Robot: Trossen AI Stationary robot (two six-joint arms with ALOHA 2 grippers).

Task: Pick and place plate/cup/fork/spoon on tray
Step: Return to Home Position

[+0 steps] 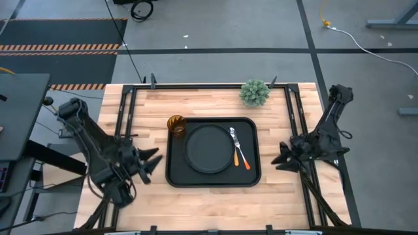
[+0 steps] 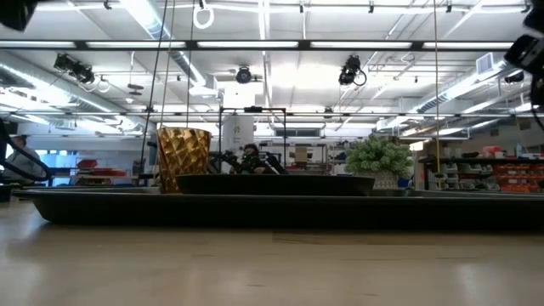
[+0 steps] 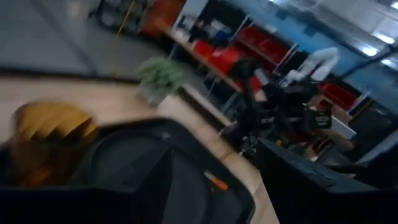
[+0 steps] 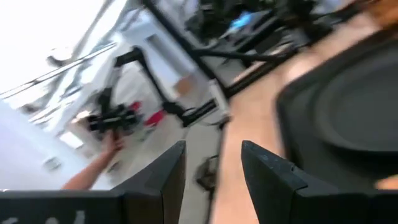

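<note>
The black tray (image 1: pixel 176 176) lies at the table's middle, and the round black plate (image 1: pixel 208 149) lies in it. The fork and spoon (image 1: pixel 238 149) lie crossed in the tray, at the plate's right rim, silver heads toward the far edge. I cannot tell which is which. The amber cup (image 1: pixel 176 125) stands upright at the tray's far left corner; it also shows in the low view (image 2: pixel 184 159). My left gripper (image 1: pixel 157 158) is open and empty left of the tray. My right gripper (image 1: pixel 277 156) is open and empty right of the tray.
A green plant ball (image 1: pixel 255 93) stands near the table's far edge, behind the tray's right corner. Black frame rails (image 1: pixel 127 111) run along the table's left and right sides. Bare wood (image 1: pixel 209 205) lies between the tray and the near edge. A person's arm (image 4: pixel 93 171) shows beyond the table.
</note>
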